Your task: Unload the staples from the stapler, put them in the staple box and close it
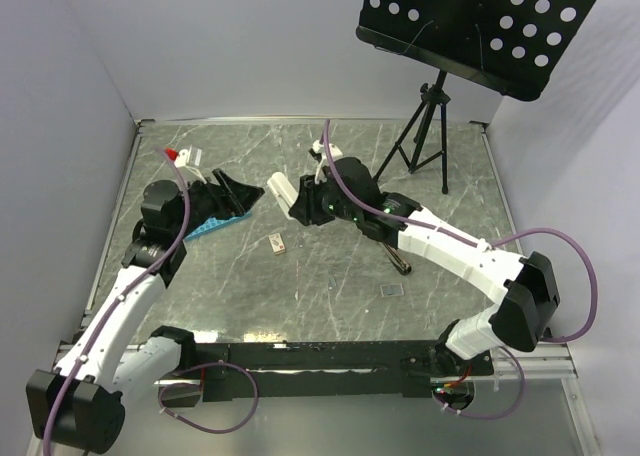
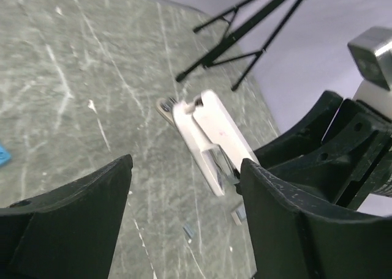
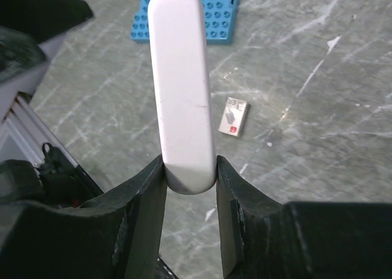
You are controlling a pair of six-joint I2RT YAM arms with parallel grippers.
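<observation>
Right gripper holds the stapler up in front of the left gripper.
The right jaws are clamped on 1 end of the white stapler, which is held off the surface around its middle, toward the far edge. The left jaws stand apart, just beside the stapler's free end and above a blue studded plate. A small tan block lies on the surface nearby.

A white stapler, a blue studded plate and a grey, white-veined table were seen.
</observation>
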